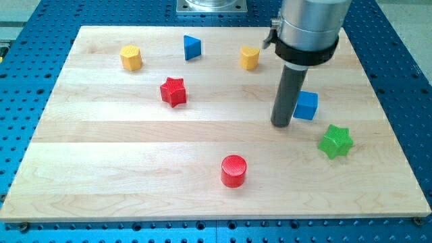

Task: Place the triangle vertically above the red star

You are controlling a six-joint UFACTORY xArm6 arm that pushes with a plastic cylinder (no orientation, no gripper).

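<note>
Camera view: my tip (281,125) rests just left of blue cube (306,105), well right of blue triangle (192,47) and red star (173,91); no jaws fitted.

Nothing readable is showing anywhere: no lettering, label, brand, number or sign is appearing on the wooden board (101,135), on the coloured blocks, on the arm's grey housing (310,20) or on the blue perforated table (405,81) around it.

7 blocks (174,91), 1 board (135,175).
</note>
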